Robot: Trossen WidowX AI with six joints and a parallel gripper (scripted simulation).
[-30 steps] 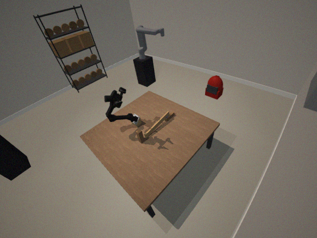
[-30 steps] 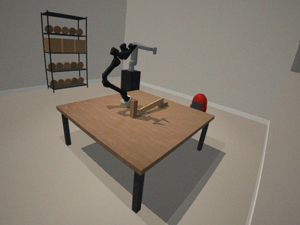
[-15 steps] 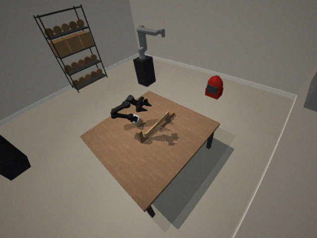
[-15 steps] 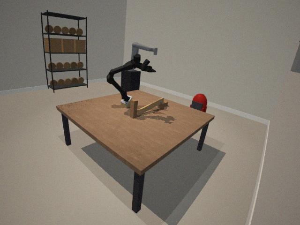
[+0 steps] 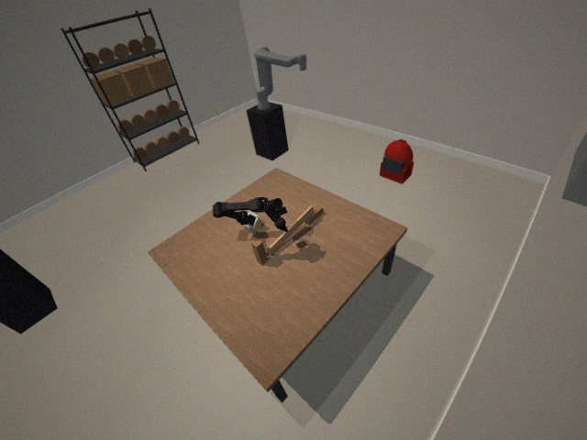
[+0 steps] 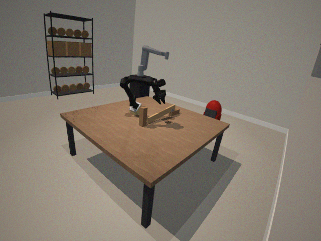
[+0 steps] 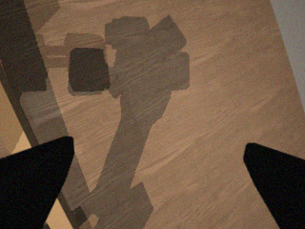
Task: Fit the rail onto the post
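Two black fingers stand wide apart with nothing between them as the gripper (image 5: 285, 229) (image 6: 161, 103) (image 7: 161, 148) points down above the table (image 5: 303, 302) (image 6: 145, 152) (image 7: 210, 114). And the rail (image 5: 290, 230) (image 6: 162, 114) (image 7: 14, 138) slopes from the footboard block (image 5: 315, 216) (image 6: 174, 112) down to the table before the post (image 5: 259, 252) (image 6: 143, 116)! Wrist view puts it off to one side, so the approach wants centring first, fingers straddling the rail squarely, then a straight descent and an even squeeze, without nudging the far end off its bracket.
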